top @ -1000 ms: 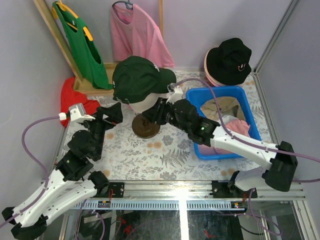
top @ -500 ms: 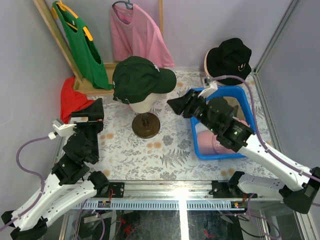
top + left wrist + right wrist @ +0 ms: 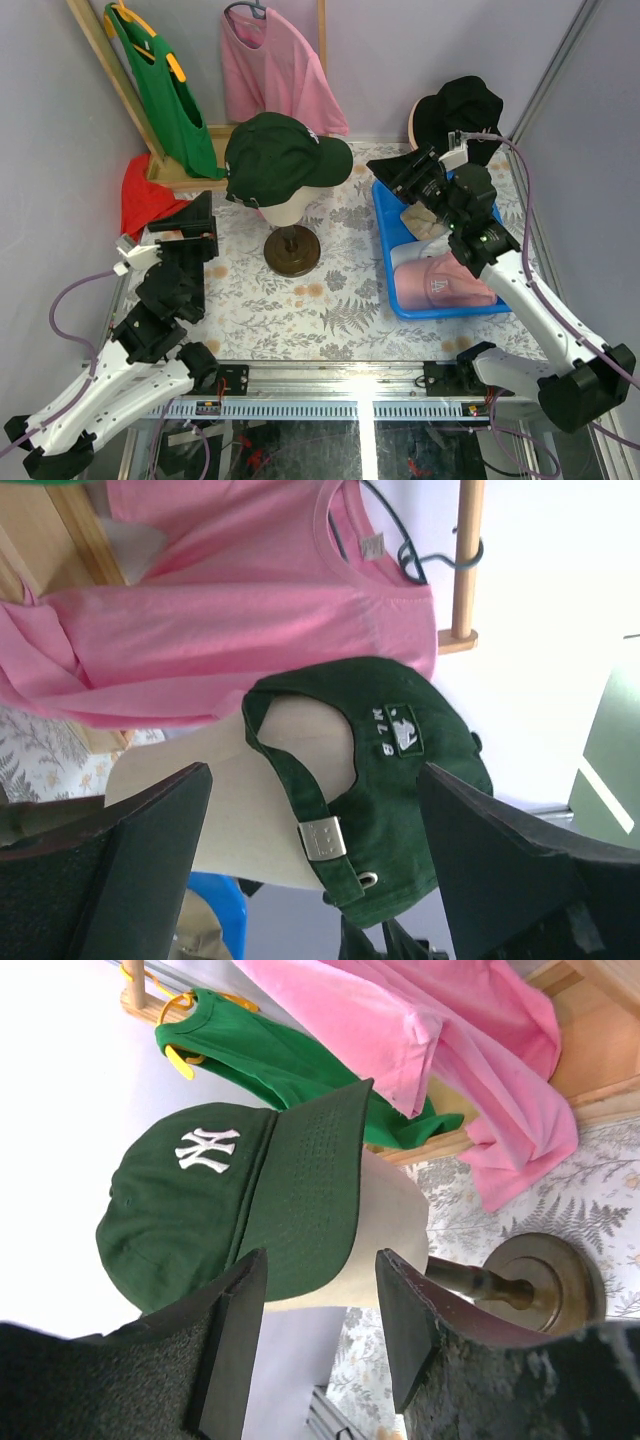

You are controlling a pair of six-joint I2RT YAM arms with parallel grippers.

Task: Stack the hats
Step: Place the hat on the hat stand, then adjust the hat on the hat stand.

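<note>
A dark green baseball cap (image 3: 280, 158) sits on the cream mannequin head (image 3: 283, 211), with neither gripper touching it. My left gripper (image 3: 198, 228) stands open to its left. In the left wrist view the left gripper (image 3: 315, 865) frames the dark green cap's (image 3: 410, 780) back strap from a distance. My right gripper (image 3: 393, 172) is open and empty above the blue bin's (image 3: 386, 245) far left corner, and in its own view the right gripper (image 3: 320, 1335) faces the green cap's (image 3: 200, 1200) brim. A tan cap (image 3: 425, 218) and a pink cap (image 3: 440, 285) lie in the bin. A black bucket hat (image 3: 462, 118) rests on a pink bucket hat (image 3: 416, 142) at the back right.
The mannequin stands on a round brown base (image 3: 292, 250) on the flower-patterned table. A green T-shirt (image 3: 165, 90) and a pink T-shirt (image 3: 275, 70) hang from a wooden rack (image 3: 105, 60) at the back. A red cloth (image 3: 148, 195) lies at the left wall.
My right gripper has pulled back from the mannequin to the right, over the bin, and its jaws have widened. My left gripper has stayed about where it was, to the left of the cap.
</note>
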